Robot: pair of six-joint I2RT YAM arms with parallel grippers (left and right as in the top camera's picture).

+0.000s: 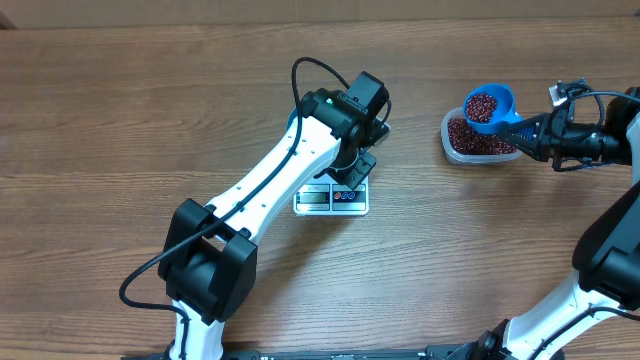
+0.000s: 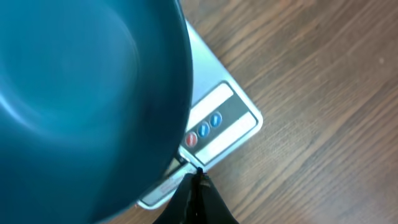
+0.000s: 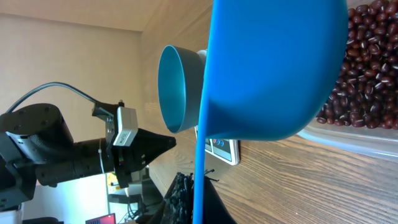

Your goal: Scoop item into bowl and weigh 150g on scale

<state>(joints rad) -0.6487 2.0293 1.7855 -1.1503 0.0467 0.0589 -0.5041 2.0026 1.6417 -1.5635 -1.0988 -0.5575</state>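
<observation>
Blue scoop (image 1: 505, 112) heaped with beans (image 1: 482, 105), clamped in right gripper (image 1: 535, 130) over tub (image 1: 447, 140): carry level to bowl (image 2: 81, 93) on scale (image 2: 230, 112), then tip slowly (left gripper (image 2: 196, 179) pinched shut, empty, at scale edge).

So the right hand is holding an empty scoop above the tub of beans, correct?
Not empty: the overhead view shows the scoop filled with beans. The rest stands: the right hand holds it above the tub.
</observation>
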